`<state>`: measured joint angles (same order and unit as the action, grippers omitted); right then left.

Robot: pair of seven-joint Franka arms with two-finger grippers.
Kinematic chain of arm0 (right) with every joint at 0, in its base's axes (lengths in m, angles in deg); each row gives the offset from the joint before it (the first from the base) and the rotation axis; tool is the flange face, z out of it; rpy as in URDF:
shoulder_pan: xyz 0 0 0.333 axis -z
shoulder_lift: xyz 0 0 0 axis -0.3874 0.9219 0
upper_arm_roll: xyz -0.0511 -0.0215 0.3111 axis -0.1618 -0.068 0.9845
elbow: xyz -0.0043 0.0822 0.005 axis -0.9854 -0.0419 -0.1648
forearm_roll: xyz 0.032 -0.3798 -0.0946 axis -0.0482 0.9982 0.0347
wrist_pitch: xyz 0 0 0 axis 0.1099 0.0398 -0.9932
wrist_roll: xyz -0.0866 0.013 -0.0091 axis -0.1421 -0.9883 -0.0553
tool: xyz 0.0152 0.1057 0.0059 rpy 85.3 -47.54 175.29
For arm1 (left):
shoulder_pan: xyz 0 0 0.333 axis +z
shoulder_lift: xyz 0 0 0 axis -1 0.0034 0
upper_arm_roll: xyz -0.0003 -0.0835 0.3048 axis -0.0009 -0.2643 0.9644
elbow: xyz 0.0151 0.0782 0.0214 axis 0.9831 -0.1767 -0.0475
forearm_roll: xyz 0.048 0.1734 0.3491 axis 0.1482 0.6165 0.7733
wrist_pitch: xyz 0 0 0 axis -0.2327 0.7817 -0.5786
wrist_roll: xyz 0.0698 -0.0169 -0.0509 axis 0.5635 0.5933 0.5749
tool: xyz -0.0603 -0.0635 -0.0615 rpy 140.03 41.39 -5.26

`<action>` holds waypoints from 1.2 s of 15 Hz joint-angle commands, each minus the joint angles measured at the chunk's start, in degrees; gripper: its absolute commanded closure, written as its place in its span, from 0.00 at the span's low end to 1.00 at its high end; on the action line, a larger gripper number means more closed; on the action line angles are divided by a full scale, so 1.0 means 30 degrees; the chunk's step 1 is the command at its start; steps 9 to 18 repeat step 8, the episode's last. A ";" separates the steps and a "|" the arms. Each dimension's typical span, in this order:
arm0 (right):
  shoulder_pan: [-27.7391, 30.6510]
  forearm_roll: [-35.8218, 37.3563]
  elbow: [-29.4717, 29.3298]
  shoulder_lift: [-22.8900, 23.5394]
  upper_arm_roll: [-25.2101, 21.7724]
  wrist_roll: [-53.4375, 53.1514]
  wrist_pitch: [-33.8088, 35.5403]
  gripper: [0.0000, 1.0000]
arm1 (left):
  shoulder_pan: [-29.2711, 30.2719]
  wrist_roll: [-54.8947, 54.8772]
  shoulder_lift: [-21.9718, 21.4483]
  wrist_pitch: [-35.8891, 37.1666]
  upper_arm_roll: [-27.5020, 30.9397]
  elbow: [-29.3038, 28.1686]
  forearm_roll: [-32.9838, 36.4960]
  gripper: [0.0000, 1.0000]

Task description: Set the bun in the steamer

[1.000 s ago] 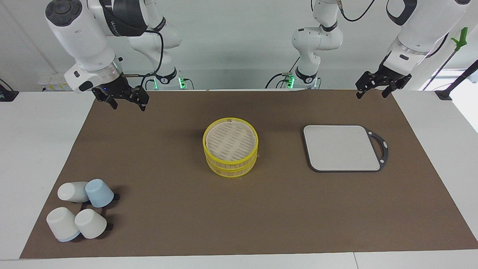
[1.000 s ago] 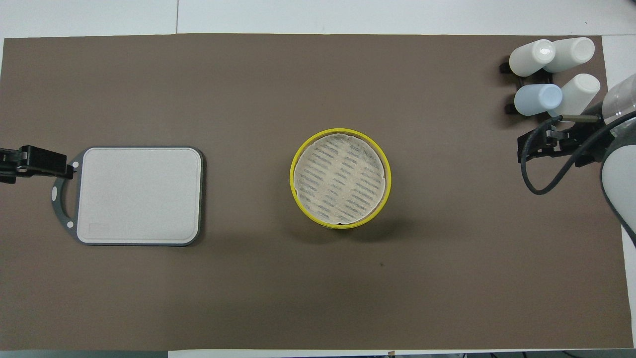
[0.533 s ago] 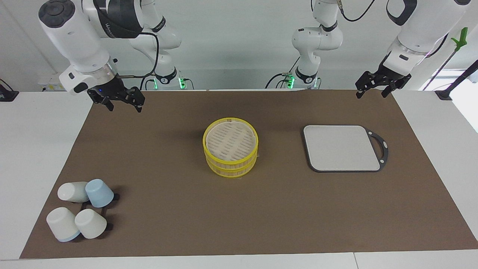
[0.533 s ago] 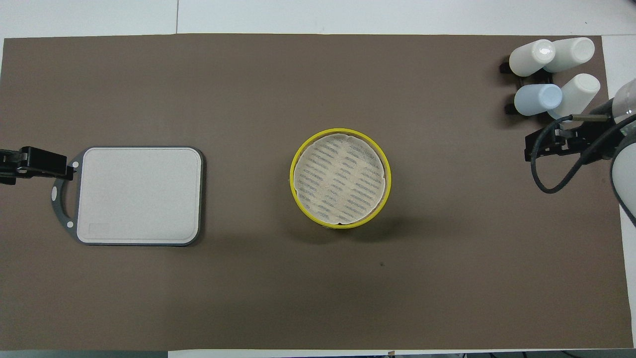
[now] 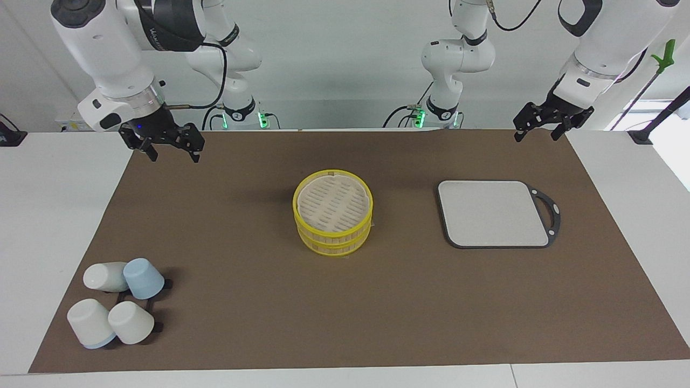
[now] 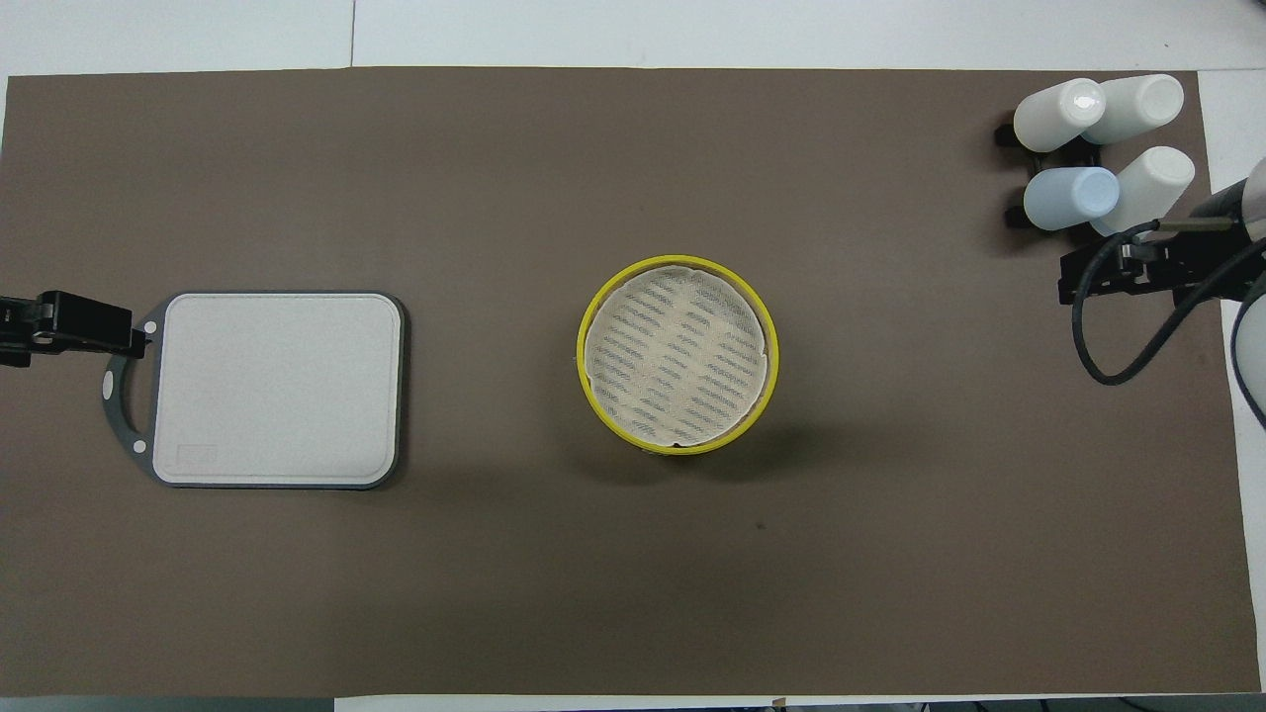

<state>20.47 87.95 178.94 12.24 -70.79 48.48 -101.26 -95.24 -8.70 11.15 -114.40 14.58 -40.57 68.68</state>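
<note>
Below, our brown mat (image 5: pixel 345 302) covered the white bench (image 5: pixel 54 226); both right tool (image 5: pixel 168 144) and left tool (image 5: pixel 539 126) hung agape, empty, flanking the lidded steamer (image 5: pixel 333 211). Only our facing view showed white walls.

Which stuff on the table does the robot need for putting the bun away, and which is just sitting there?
For the job:
steamer, lid on
no bun in view

Just lying about:
grey board
four cups, on a black rack
</note>
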 commanded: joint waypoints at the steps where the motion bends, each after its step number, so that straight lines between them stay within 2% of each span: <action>1: 0.0363 0.0182 -0.0231 -0.0153 0.0197 0.0403 -0.0179 0.00 | 0.0200 -0.0308 0.0132 0.0396 -0.0062 0.0441 -0.0151 0.00; 18: 0.0217 -0.0082 -0.0319 -0.0124 0.0198 0.0461 -0.0384 0.00 | 0.0200 -0.0308 0.0162 0.0308 -0.0062 0.0440 -0.0151 0.00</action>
